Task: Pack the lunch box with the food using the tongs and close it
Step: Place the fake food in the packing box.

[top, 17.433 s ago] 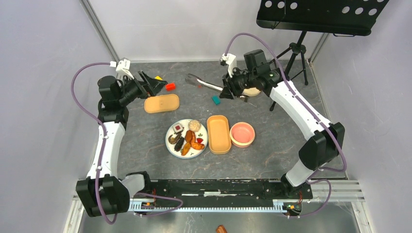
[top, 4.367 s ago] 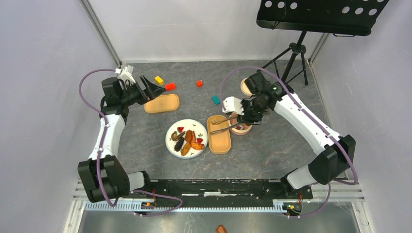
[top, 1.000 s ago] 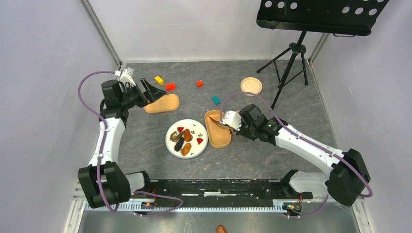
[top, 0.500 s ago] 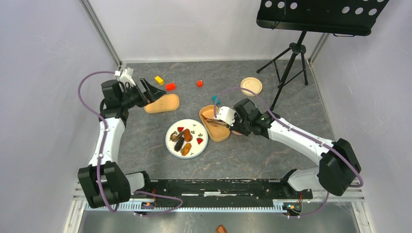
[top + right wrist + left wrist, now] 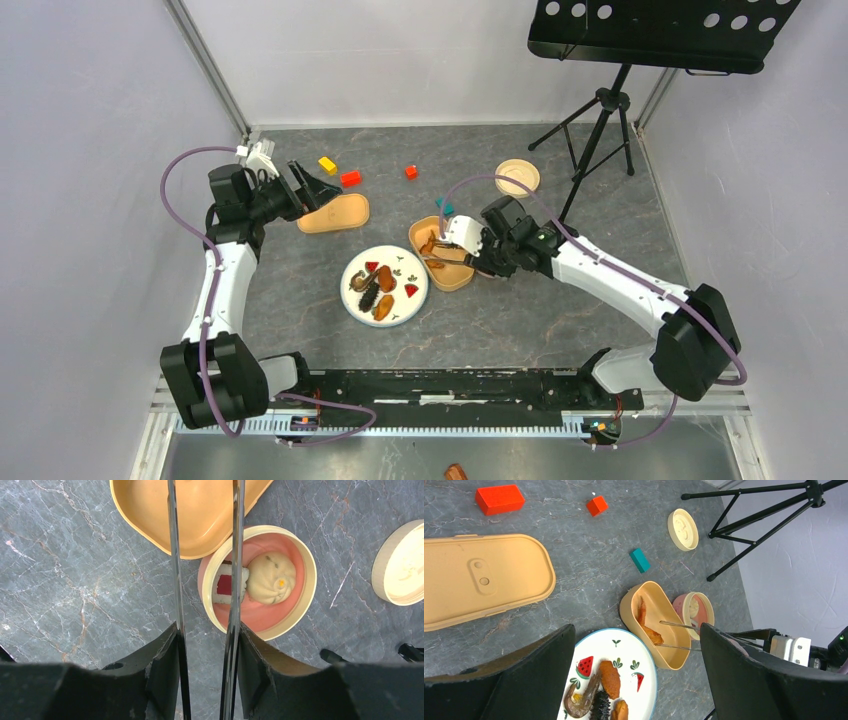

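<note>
Tongs (image 5: pixel 236 555) tips beyond the right wrist view's top edge; plate (image 5: pixel 599 647) partly below the left wrist view's bottom edge.

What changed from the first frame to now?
The right gripper, already holding the tongs, carried from the plate a pale ball and a red-centred piece into the pink bowl, and fried chunks into the lunch box, which shifted away and turned. Left gripper moved lower; flat lid stayed put.

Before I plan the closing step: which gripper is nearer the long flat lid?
Left. The left gripper is at the lid's left end; the right gripper, holding the tongs, is off to its right by the lunch box.
</note>
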`<action>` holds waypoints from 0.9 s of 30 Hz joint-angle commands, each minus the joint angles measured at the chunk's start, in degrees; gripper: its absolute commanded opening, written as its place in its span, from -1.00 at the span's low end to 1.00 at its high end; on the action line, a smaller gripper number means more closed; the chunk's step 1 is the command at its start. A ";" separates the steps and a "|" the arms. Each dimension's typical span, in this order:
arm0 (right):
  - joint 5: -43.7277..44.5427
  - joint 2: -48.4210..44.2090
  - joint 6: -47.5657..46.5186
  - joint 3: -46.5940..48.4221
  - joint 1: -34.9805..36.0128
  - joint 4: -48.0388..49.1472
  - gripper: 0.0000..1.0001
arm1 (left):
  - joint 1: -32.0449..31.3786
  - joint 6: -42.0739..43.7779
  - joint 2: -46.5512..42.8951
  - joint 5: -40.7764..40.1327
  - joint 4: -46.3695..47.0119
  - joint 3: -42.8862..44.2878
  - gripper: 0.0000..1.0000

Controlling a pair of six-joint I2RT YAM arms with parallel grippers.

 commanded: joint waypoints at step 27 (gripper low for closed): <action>-1.89 -3.72 -8.86 5.56 -2.85 -14.57 -0.20 | -0.15 2.43 -1.54 0.11 0.28 0.60 0.98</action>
